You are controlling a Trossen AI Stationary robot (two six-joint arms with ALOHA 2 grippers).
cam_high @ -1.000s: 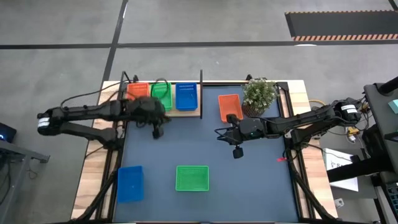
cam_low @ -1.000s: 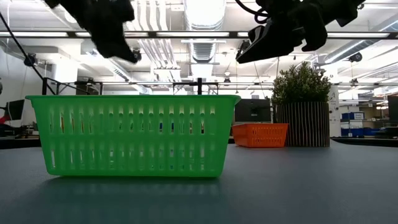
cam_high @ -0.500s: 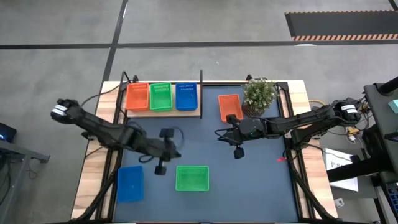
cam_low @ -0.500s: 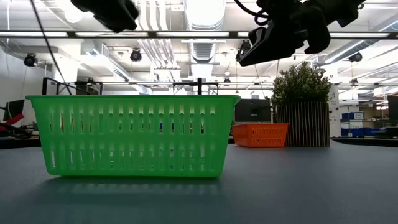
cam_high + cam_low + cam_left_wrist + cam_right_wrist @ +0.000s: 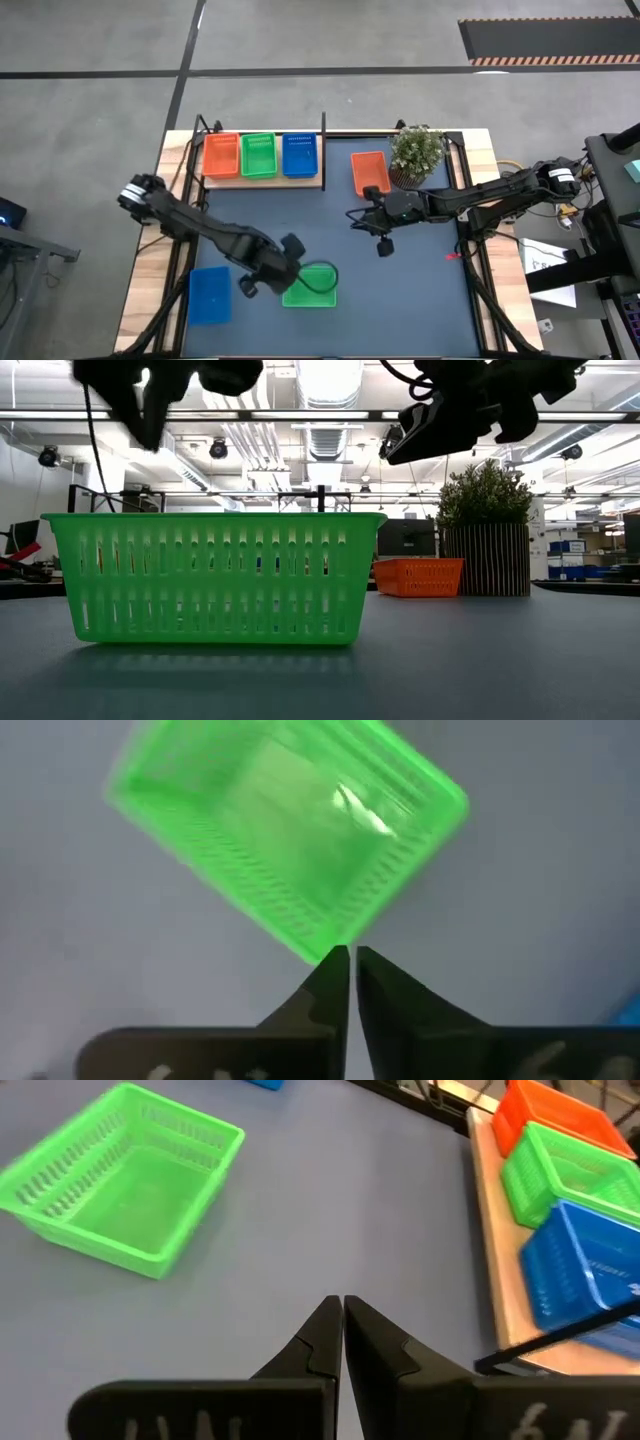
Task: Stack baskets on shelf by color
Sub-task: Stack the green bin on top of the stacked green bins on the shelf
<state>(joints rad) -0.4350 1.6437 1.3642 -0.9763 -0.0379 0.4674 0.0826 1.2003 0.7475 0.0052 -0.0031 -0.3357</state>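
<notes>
A green basket [image 5: 308, 286] stands on its base on the dark mat near the table's near edge; it also shows in the low view [image 5: 212, 575] and the left wrist view [image 5: 290, 840]. My left gripper [image 5: 290, 258] hovers above its left far corner, shut and empty [image 5: 350, 960]. My right gripper [image 5: 358, 217] is shut and empty [image 5: 342, 1308] above the mat's middle right. The shelf [image 5: 262, 180] at the far left carries a red-orange [image 5: 221, 155], a green [image 5: 258, 155] and a blue basket [image 5: 299, 154]. A red-orange basket [image 5: 370, 172] and a blue basket [image 5: 210, 295] lie on the mat.
A potted plant [image 5: 418, 152] stands at the far right beside the red-orange basket. The shelf's thin black post [image 5: 323, 150] rises at its right end. Cables loop off my left arm over the green basket [image 5: 322, 280]. Bare mat lies between the two arms.
My left arm has swung from the shelf toward the table's near edge and now hangs over the green basket on the mat. The baskets have not moved.
</notes>
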